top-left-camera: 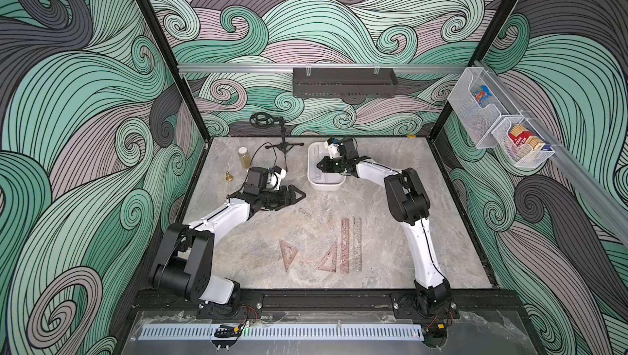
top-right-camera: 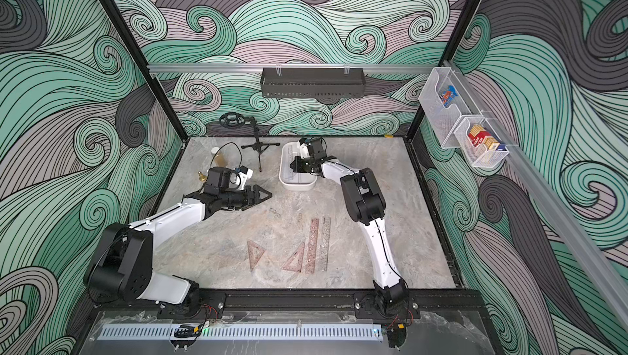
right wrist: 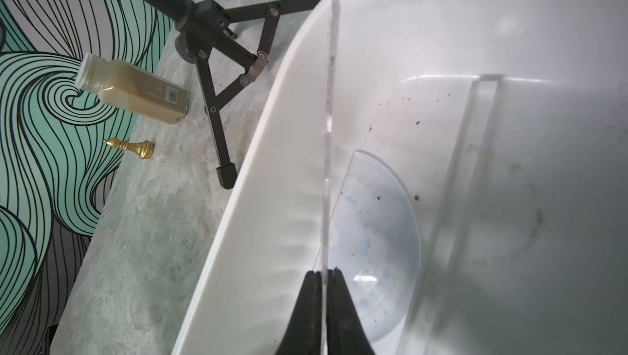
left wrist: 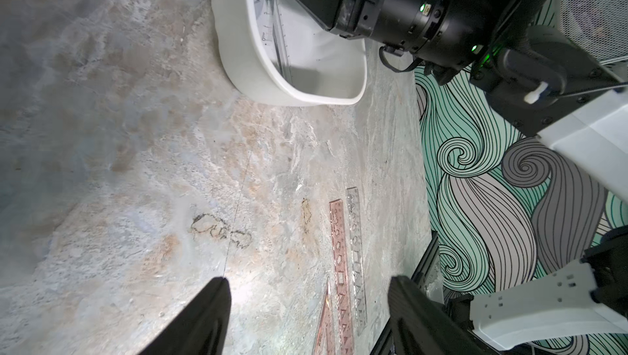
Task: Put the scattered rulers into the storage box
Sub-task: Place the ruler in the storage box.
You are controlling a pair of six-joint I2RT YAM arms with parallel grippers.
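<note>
My right gripper is shut on a clear ruler, held edge-on over the white storage box. Inside the box lie a half-round protractor and another clear ruler. My left gripper hovers open and empty to the left of the box, above the table. Nearer the front, a pinkish-brown ruler and a clear ruler lie side by side. Beside them lie two brownish set squares, the other further left. The left wrist view shows the two long rulers beyond the spread fingers.
At the back left stand a bottle, a small gold chess piece and a black tripod stand. A black shelf hangs on the back wall, with white mesh baskets on the right wall.
</note>
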